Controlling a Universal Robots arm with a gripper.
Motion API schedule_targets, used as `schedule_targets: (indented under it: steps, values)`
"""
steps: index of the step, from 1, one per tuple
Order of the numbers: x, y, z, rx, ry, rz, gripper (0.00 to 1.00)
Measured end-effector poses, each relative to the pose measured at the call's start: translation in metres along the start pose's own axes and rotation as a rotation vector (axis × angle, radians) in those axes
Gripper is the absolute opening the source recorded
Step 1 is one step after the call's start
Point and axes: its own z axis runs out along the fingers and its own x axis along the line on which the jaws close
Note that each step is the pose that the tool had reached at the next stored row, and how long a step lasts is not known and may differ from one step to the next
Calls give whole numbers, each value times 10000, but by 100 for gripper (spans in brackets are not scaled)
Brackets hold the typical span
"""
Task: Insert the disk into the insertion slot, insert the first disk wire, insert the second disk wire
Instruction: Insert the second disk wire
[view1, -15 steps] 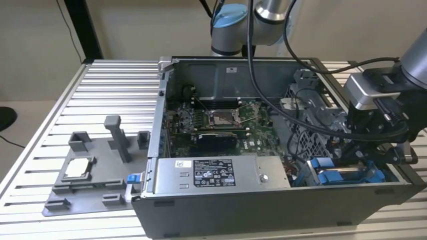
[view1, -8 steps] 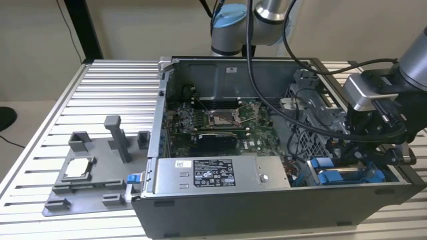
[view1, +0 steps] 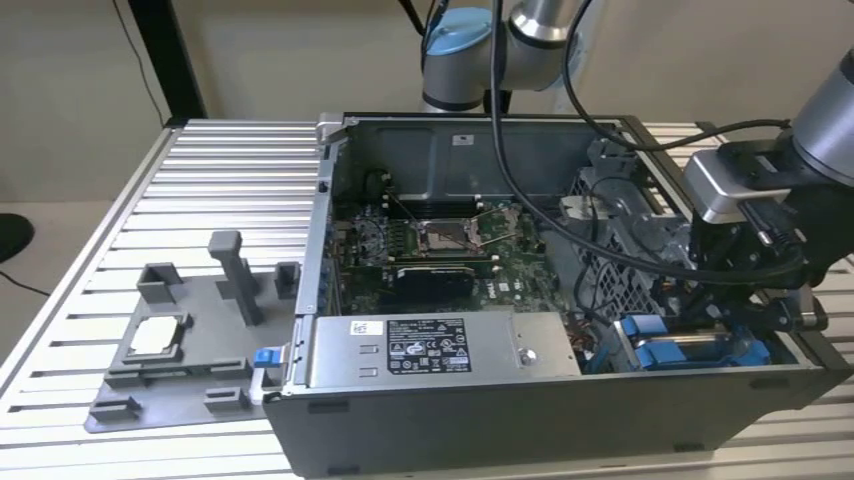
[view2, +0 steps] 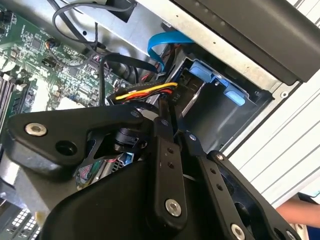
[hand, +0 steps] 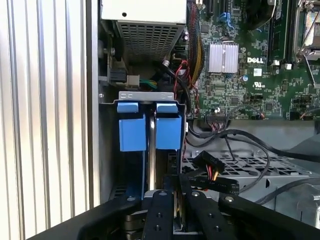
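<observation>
The disk (hand: 151, 165) sits edge-up in the insertion slot (hand: 107, 160) at the case's corner, its blue carrier tabs (hand: 149, 131) at the top. In the exterior view the blue carrier (view1: 694, 352) lies low on the exterior view's right, under my gripper (view1: 738, 310). In both wrist views my gripper (hand: 177, 182) (view2: 175, 127) hangs at the disk's rear end, fingers nearly together on a black connector. A disk wire (view2: 145, 92) with red, yellow and orange leads runs to that spot. The disk's silver face (view2: 192, 97) and the slot's wall (view2: 235, 125) lie just beyond.
The open case holds a motherboard (view1: 427, 240), a grey labelled power-supply box (view1: 441, 345) and a perforated cage (hand: 240, 165) beside the slot. Loose black cables (hand: 250, 140) and a blue ribbon cable (view2: 160, 45) cross nearby. A grey fixture (view1: 187, 330) stands on the ribbed table.
</observation>
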Motion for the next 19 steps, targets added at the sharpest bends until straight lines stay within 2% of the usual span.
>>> schedule_targets:
  steps: [3, 7, 10, 11, 13, 14, 16, 19]
  values:
    - [1, 1, 27, 1, 0, 0, 0]
    - [14, -1, 3, 0, 60, -2, 0]
    - [14, -1, 2, 0, 63, -2, 0]
    - [14, 0, 2, 0, 63, -2, 100]
    - [0, 0, 24, 1, -17, -1, 100]
    - [-4, 0, -1, 0, -27, 0, 100]
    - [-17, -2, -97, 1, -8, 0, 100]
    - [-34, -3, -232, 1, -10, 0, 100]
